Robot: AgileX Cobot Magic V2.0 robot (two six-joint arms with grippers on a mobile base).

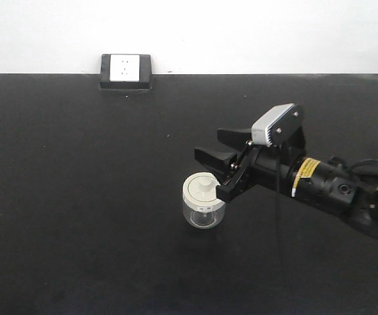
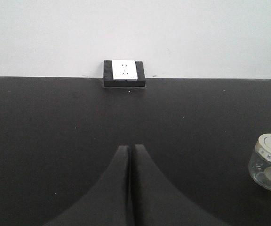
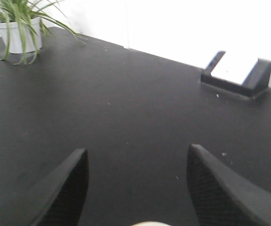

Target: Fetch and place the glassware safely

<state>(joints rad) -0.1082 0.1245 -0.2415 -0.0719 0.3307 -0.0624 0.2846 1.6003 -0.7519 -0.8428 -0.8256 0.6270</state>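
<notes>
The lidded glass jar [image 1: 203, 201] stands upright on the black tabletop [image 1: 77, 197], near its middle and well in from every edge, its cream-white lid [image 1: 202, 189] seated flat with the knob up. The right gripper [image 1: 216, 155] hangs just behind and to the right of it, slightly above lid height, its two black fingers [image 3: 60, 188] spread wide and holding nothing; in the right wrist view only a pale sliver of the lid [image 3: 148, 223] shows at the bottom edge between them, so the jar is not yet inside the span. The step in hand looks like the approach before the grasp. The next move probably calls for lowering and easing forward until the fingers straddle the glass body below the lid, then closing gently, since glass is slick and the lid may be loose. The left gripper [image 2: 131, 155] sits with its fingers pressed together, empty, the jar off to its right. A white-faced socket box [image 1: 126, 71] rests at the far edge, and a potted plant [image 3: 18, 26] stands near a far corner.
</notes>
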